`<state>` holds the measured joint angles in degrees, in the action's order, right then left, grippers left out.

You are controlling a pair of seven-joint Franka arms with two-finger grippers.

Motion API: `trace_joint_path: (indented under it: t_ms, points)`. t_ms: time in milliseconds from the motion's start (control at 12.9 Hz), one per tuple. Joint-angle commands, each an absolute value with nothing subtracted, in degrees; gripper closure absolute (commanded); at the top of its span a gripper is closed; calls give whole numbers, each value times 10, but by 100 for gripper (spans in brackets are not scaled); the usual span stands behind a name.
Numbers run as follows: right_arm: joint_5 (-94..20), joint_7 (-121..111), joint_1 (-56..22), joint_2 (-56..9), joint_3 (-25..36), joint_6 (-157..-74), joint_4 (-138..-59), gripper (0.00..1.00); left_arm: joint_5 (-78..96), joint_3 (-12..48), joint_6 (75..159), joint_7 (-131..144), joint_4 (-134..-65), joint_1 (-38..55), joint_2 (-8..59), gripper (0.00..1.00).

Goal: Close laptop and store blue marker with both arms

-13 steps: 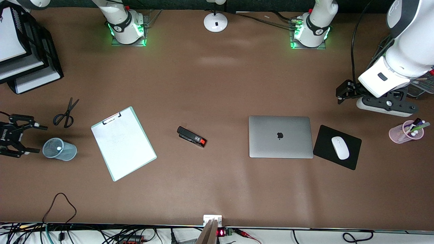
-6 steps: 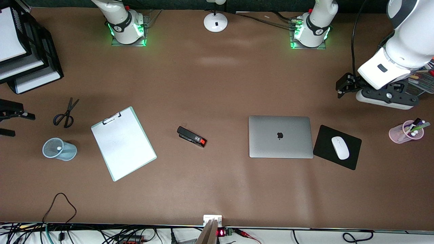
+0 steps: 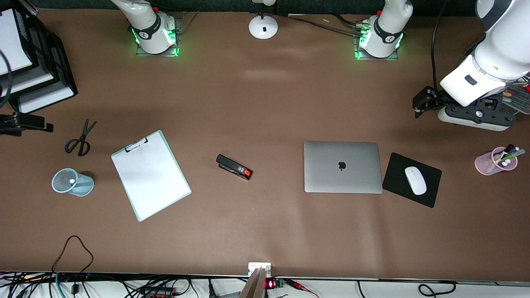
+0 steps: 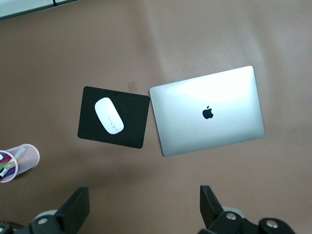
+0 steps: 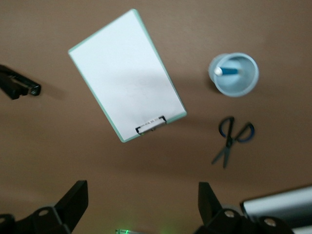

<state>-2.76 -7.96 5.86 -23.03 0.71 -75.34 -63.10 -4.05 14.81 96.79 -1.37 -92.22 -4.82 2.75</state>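
The laptop (image 3: 343,167) lies closed; the blue marker (image 5: 227,71) seems half-hidden in its cup (image 5: 234,74); both tools released.

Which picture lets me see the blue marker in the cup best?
The right wrist view: it looks down into the blue mesh cup, showing the blue marker inside. The front view shows only its white end. The left wrist view misses it.

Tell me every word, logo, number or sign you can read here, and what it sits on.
Apple logo, a sign with no words: on the closed lid of the laptop.
Round badge on each arm's base ring: too small to read.
Lit red display at the table edge nearest the front camera: too blurred to read.
Clipboard sheet: no print to be made out.
Nothing else legible.
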Motion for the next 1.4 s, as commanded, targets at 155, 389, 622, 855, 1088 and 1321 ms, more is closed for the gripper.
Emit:
trace_joint_path:
  t_ms: [155,389,622,855,1088,1321]
  points:
    - [10,-48,52,-172,11,-761,-683,0,-32,152,950,-11,-924,-54,18,0]
    - [11,-47,49,-156,10,-793,-710,0,-32,152,945,-11,-924,-54,17,0]
    - [4,-47,49,-157,8,-801,-710,0,-32,152,941,-11,-924,-54,17,0]
    - [4,-47,41,-157,7,-804,-710,0,-32,151,940,-11,-924,-55,18,0]
    - [4,-47,37,-155,6,-803,-709,0,-33,151,940,-11,-924,-55,17,0]
    - [2,-48,35,-153,5,-804,-708,0,-33,152,940,-12,-924,-55,17,0]
